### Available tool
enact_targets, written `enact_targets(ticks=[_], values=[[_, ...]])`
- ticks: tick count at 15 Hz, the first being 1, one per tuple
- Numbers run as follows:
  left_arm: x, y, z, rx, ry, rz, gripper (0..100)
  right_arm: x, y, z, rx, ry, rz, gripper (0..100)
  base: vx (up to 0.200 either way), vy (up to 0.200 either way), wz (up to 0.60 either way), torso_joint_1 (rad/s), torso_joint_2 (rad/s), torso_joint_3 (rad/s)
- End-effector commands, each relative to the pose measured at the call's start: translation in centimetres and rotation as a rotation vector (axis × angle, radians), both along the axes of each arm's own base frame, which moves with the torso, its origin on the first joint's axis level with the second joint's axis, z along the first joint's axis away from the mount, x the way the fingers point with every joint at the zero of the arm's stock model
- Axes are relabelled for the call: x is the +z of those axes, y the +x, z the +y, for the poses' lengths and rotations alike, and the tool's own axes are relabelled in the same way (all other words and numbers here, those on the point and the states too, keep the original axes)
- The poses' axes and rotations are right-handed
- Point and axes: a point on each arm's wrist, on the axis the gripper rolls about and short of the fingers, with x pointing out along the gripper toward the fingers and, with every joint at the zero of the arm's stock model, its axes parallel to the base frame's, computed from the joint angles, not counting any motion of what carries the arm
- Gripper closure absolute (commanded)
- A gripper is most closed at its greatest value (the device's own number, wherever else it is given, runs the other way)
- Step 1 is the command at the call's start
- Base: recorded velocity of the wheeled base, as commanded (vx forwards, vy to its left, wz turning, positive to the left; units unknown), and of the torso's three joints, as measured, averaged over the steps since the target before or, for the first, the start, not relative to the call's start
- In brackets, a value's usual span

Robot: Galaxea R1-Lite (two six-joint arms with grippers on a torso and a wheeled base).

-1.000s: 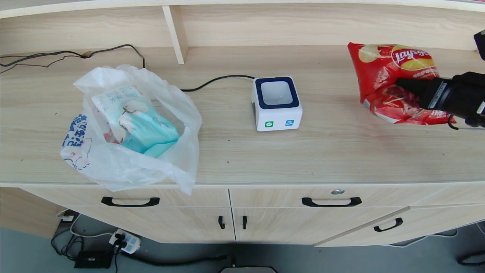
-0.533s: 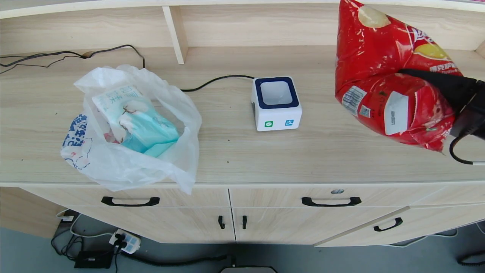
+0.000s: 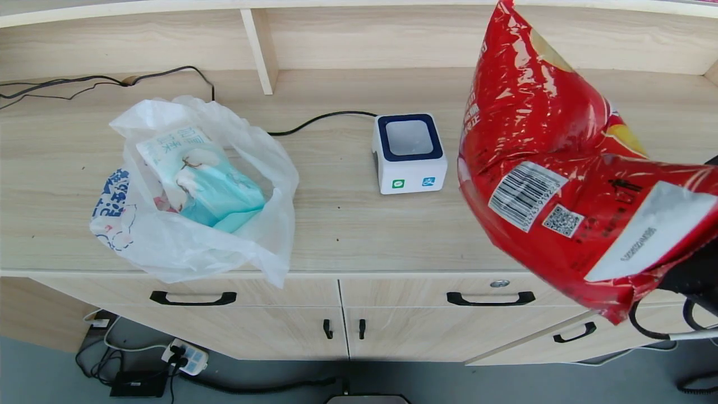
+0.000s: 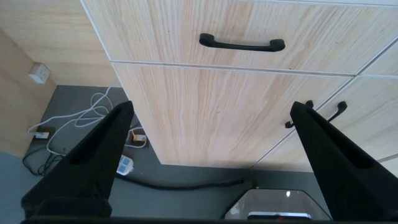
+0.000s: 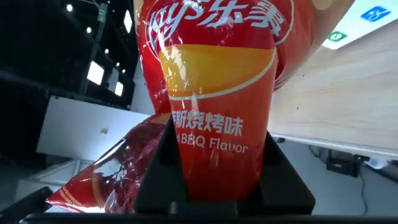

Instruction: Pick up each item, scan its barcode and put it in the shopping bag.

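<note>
A red chip bag (image 3: 561, 168) hangs in the air over the right end of the counter, its barcode (image 3: 524, 195) facing the head camera. My right gripper (image 5: 219, 130) is shut on the chip bag (image 5: 211, 93); in the head view the bag hides most of it. The white scanner (image 3: 409, 151) with a dark-framed window stands mid-counter, just left of the bag. A white plastic shopping bag (image 3: 140, 235) lies open at the left with a teal tissue pack (image 3: 202, 179) inside. My left gripper (image 4: 211, 174) is open, low in front of the cabinet drawers.
Black cables (image 3: 112, 81) run along the counter's back left, and one leads to the scanner. A wooden shelf divider (image 3: 261, 50) stands behind. Drawer handles (image 3: 193, 298) line the cabinet front below; a power strip (image 3: 185, 356) lies on the floor.
The right gripper lifted the chip bag off the counter's back right, raising it toward the camera and a little left. The bag turned so its barcode side shows.
</note>
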Motion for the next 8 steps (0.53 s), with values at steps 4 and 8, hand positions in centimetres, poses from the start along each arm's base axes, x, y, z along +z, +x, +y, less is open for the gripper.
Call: enact_targets(ticks=[4, 8], values=[[0.0, 0.0, 0.0, 0.0, -0.002, 0.002, 0, 0.1, -1.6, 3.0, 0.25, 0.146, 0.031, 100, 0.0, 0.0, 0.0, 0.0, 0.0, 0.0], [0.0, 0.0, 0.0, 0.0, -0.002, 0.002, 0, -0.1, -0.3, 4.3, 0.269, 0.175, 0.044, 100, 0.0, 0.0, 0.0, 0.0, 0.0, 0.0]])
